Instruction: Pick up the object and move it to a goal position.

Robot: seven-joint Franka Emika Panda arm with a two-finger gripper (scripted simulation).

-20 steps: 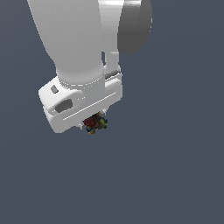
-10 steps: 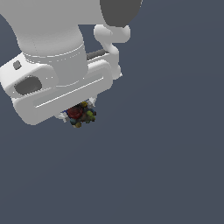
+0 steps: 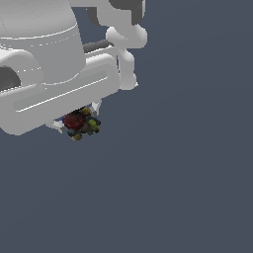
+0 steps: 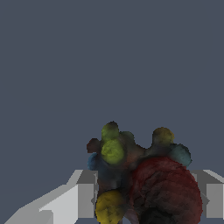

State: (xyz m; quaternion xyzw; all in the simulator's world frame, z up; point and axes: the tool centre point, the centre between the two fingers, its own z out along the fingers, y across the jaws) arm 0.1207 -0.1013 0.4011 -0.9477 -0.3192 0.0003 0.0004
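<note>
The jaws are clamped on the object (image 3: pixel 80 123) (a lumpy cluster, red, yellow, blue patches), held off any surface

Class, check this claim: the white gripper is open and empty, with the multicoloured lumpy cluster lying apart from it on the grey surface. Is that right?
Not right. The gripper is shut on the lumpy cluster, which sits between its fingers, as the wrist view shows. The cluster is multicoloured and the gripper white, as stated.
</note>
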